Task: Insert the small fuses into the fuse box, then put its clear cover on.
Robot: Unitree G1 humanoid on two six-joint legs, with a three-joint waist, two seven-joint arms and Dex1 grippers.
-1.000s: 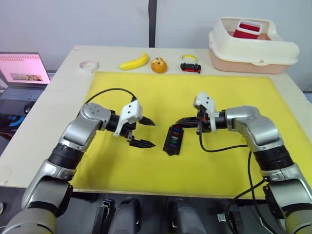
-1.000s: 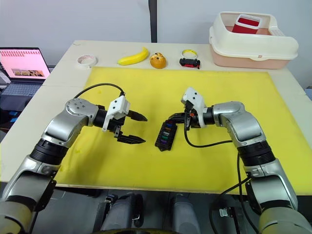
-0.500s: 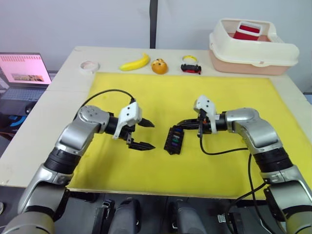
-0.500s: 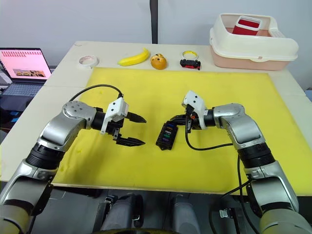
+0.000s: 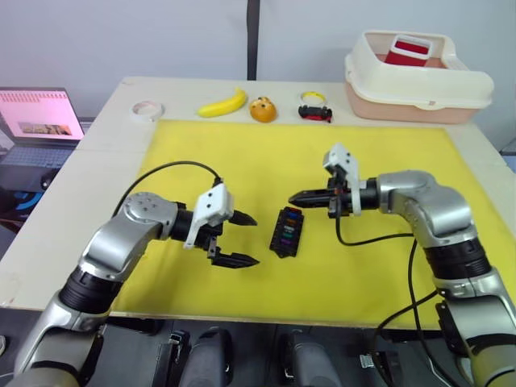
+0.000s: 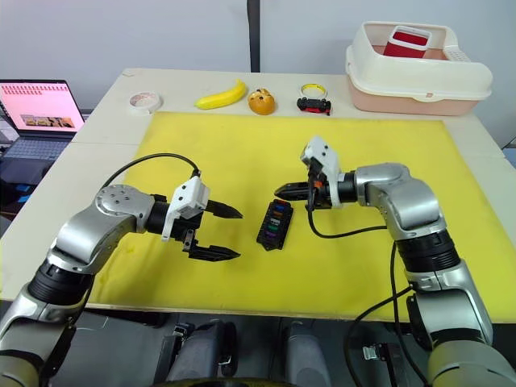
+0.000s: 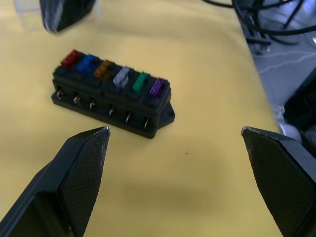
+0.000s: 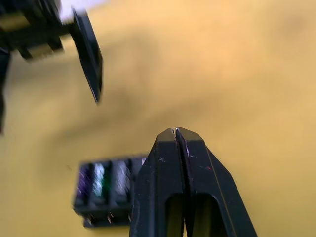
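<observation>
The black fuse box [image 5: 286, 231] lies on the yellow mat [image 5: 363, 153] between my two grippers. Several small fuses [image 7: 114, 75] sit in a row in its slots: red, blue, amber, grey, green and purple. My left gripper [image 5: 246, 239] is open, just left of the box, with nothing between its fingers [image 7: 79, 168]. My right gripper [image 5: 292, 197] is shut and empty, its tip hovering just past the box's far end. In the right wrist view the shut tip [image 8: 177, 131] is above the box [image 8: 103, 187]. The clear cover shows faintly at the top left of the left wrist view.
Along the table's far edge lie a tape roll [image 5: 147, 109], a banana [image 5: 223, 103], an orange toy [image 5: 263, 109] and a small black-and-red car [image 5: 315, 111]. A cream bin [image 5: 415, 81] stands at the far right. A laptop [image 5: 40, 117] sits off the table's left side.
My right gripper has lifted a little off the far end of the fuse box. My left gripper has drifted slightly toward the near edge, still open. The box has stayed put.
</observation>
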